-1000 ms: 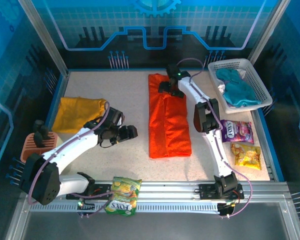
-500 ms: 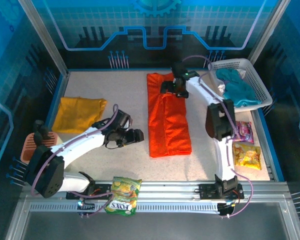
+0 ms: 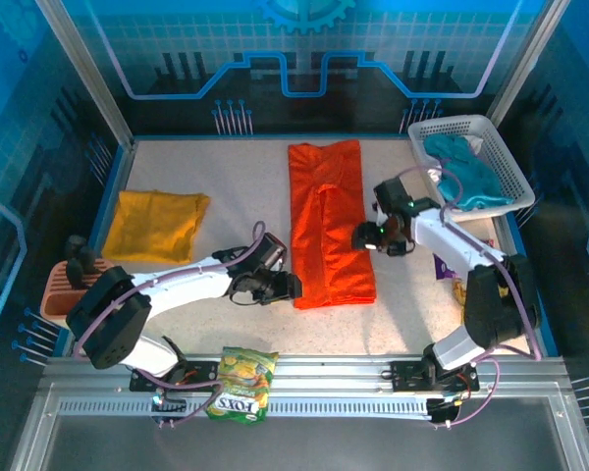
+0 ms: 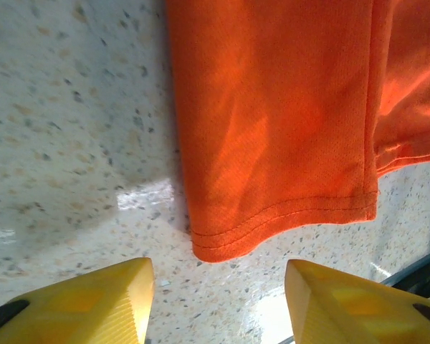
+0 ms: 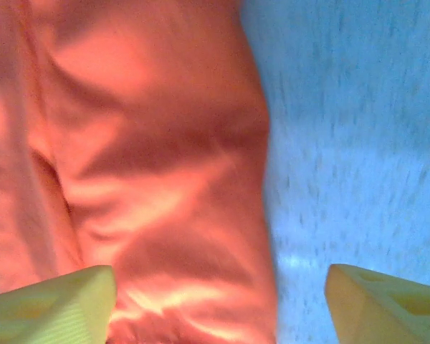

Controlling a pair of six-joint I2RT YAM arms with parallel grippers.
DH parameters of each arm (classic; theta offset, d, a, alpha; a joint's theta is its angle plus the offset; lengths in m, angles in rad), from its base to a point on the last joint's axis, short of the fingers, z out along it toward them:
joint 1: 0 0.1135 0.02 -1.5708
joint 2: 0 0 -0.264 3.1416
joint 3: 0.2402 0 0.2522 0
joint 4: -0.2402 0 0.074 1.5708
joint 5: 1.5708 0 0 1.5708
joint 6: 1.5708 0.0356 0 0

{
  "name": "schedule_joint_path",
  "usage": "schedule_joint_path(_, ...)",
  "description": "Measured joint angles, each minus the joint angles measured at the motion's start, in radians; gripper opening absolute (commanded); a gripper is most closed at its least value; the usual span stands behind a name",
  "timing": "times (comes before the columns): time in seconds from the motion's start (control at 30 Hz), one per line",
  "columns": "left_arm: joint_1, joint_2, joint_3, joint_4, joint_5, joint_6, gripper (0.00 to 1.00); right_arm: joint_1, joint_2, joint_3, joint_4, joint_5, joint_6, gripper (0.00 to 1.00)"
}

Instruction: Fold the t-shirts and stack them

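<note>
Far right, a basket (image 3: 450, 121) (near the orange shirt (image 3: 326, 245)) holds teal cloth (image 3: 466, 177).

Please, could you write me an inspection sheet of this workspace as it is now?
Surface: speckled table top, some glare.
Job's things: orange t-shirt folded lengthwise at centre; mustard-yellow t-shirt folded at left, apart, not stacked.
Clutter: snack bag on the near rail; white basket with teal cloth; salmon-pink rack.
Grippers: left gripper open, just short of the orange hem corner; right gripper open at its right edge.
Cables: purple cable along the left arm, no snag seen.
Surroundings: blue printed panels.
</note>
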Motion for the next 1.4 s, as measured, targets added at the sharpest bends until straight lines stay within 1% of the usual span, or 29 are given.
schedule_joint_path(0.07,-0.021,0.011,-0.005,0.016,-0.001,-0.019,0.49,0.0,-0.071,-0.105,0.0,-0.016,0.013,0.7)
schedule_joint_path(0.2,-0.038,0.04,-0.005,0.051,-0.004,-0.048,0.46,-0.002,-0.199,-0.256,0.008,-0.047,0.048,0.65)
schedule_joint_path(0.27,-0.039,0.058,-0.005,0.067,-0.005,-0.057,0.45,-0.002,-0.225,-0.303,0.016,-0.061,0.071,0.64)
schedule_joint_path(0.37,-0.039,0.08,-0.005,0.086,-0.008,-0.06,0.44,-0.002,-0.224,-0.346,0.039,-0.077,0.091,0.59)
schedule_joint_path(0.53,-0.039,0.127,0.001,0.099,-0.018,-0.061,0.42,0.0,-0.209,-0.37,0.098,-0.116,0.125,0.53)
schedule_joint_path(0.57,-0.039,0.134,0.003,0.098,-0.021,-0.061,0.41,0.001,-0.2,-0.37,0.114,-0.124,0.129,0.51)
schedule_joint_path(0.67,-0.039,0.14,0.015,0.089,-0.028,-0.061,0.4,0.001,-0.169,-0.37,0.157,-0.141,0.144,0.47)
schedule_joint_path(0.7,-0.039,0.146,0.022,0.083,-0.03,-0.061,0.4,0.001,-0.157,-0.37,0.17,-0.149,0.147,0.43)
schedule_joint_path(0.8,-0.039,0.166,0.05,0.058,-0.03,-0.06,0.39,0.002,-0.111,-0.37,0.208,-0.173,0.162,0.38)
schedule_joint_path(0.83,-0.039,0.175,0.06,0.053,-0.03,-0.058,0.39,0.003,-0.093,-0.37,0.218,-0.179,0.163,0.34)
schedule_joint_path(0.9,-0.039,0.188,0.073,0.052,-0.03,-0.058,0.35,0.001,-0.087,-0.37,0.216,-0.18,0.173,0.32)
schedule_joint_path(1.03,-0.039,0.2,0.082,0.054,-0.031,-0.056,0.32,0.005,-0.089,-0.37,0.212,-0.167,0.184,0.25)
schedule_joint_path(1.07,-0.039,0.2,0.082,0.054,-0.031,-0.056,0.3,0.007,-0.091,-0.373,0.213,-0.161,0.185,0.2)
schedule_joint_path(1.13,-0.039,0.2,0.082,0.054,-0.032,-0.055,0.27,0.008,-0.098,-0.381,0.217,-0.154,0.193,0.16)
schedule_joint_path(1.17,-0.039,0.201,0.082,0.055,-0.034,-0.053,0.23,0.008,-0.101,-0.388,0.223,-0.154,0.196,0.11)
schedule_joint_path(1.23,-0.039,0.202,0.082,0.055,-0.039,-0.051,0.17,0.012,-0.108,-0.398,0.234,-0.159,0.203,0.06)
schedule_joint_path(1.27,-0.039,0.202,0.082,0.06,-0.04,-0.051,0.16,0.014,-0.111,-0.403,0.24,-0.164,0.205,0.01)
schedule_joint_path(1.33,-0.039,0.202,0.082,0.063,-0.042,-0.05,0.11,0.022,-0.119,-0.414,0.25,-0.177,0.212,0.0)
schedule_joint_path(1.4,-0.04,0.201,0.082,0.062,-0.042,-0.051,0.11,0.027,-0.127,-0.422,0.255,-0.18,0.224,0.0)
